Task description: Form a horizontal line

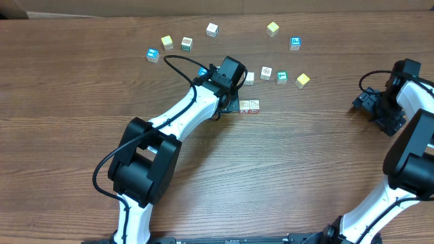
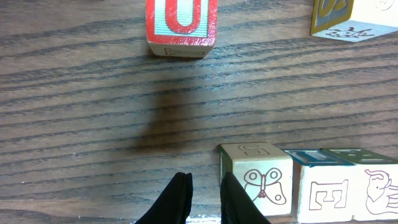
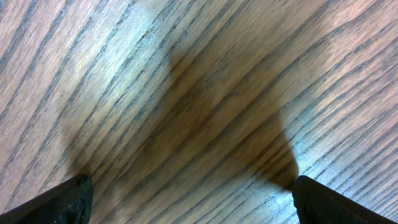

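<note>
A row of touching whitish cubes (image 1: pixel 249 106) lies mid-table, just right of my left gripper (image 1: pixel 229 104). In the left wrist view the row sits at the lower right: a butterfly cube (image 2: pixel 258 177), an E cube (image 2: pixel 323 190) and a third cube (image 2: pixel 376 183), side by side. My left gripper (image 2: pixel 205 186) has its fingers nearly together with nothing between them, and its right finger is above the butterfly cube's left edge. My right gripper (image 1: pixel 364 103) rests far right, wide open over bare wood (image 3: pixel 193 199).
A red "U" cube (image 2: pixel 181 25) lies ahead of the left gripper, and a yellow-blue cube (image 2: pixel 339 18) at the upper right. Loose cubes stand behind the row (image 1: pixel 266 72), (image 1: pixel 281 77), (image 1: pixel 302 80). Several more are scattered along the back (image 1: pixel 167 43), (image 1: pixel 295 43).
</note>
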### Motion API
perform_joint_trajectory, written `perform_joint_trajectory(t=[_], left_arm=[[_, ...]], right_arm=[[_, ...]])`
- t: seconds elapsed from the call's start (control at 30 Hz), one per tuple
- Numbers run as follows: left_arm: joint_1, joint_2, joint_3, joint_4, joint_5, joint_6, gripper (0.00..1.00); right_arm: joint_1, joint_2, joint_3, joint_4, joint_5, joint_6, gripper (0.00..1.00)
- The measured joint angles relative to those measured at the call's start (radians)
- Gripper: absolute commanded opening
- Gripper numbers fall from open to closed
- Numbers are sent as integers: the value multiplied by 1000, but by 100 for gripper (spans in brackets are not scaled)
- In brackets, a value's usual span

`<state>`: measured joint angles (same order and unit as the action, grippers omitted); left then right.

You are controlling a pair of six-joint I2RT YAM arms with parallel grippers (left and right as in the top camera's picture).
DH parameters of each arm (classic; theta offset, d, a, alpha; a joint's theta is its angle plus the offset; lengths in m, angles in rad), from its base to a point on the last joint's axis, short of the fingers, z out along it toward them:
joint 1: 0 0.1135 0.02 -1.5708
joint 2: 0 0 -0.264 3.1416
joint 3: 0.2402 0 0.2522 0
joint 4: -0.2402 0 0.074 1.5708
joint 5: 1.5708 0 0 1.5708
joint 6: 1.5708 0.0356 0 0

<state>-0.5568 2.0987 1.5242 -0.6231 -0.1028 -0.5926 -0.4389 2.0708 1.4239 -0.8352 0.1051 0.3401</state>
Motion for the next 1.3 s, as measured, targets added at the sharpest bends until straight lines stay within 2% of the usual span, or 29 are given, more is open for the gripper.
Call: perform_joint_trajectory(t=[0.9,1.03,1.3], left_arm=[[0,0,0,3,1,0,11],[0,0,0,3,1,0,4],[0,0,0,3,1,1,4]], right_arm=[[0,0,0,0,0,0,100],[0,0,0,0,0,0,100],[0,0,0,0,0,0,100]])
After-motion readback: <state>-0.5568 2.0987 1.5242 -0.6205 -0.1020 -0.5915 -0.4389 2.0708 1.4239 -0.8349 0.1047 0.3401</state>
